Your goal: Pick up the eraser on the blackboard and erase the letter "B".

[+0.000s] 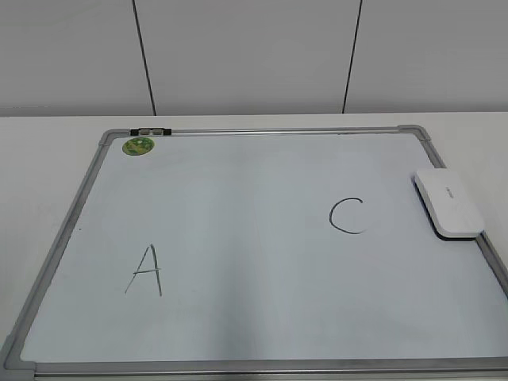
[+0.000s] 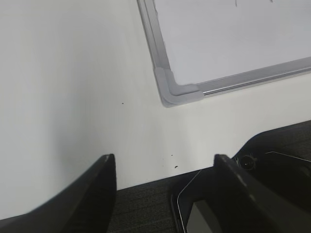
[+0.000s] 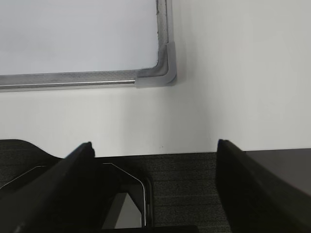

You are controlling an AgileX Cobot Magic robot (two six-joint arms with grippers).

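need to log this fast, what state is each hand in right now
Left hand: open, holding nothing, over the table edge.
Right hand: open, holding nothing, over the table edge.

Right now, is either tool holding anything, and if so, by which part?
Nothing is held. The left tool and right tool are both open and empty; the eraser lies untouched on the blackboard.

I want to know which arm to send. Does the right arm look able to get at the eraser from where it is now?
Probably yes. The eraser lies on the blackboard's right edge with nothing over or beside it, and the right gripper hangs open by the board's near right corner.
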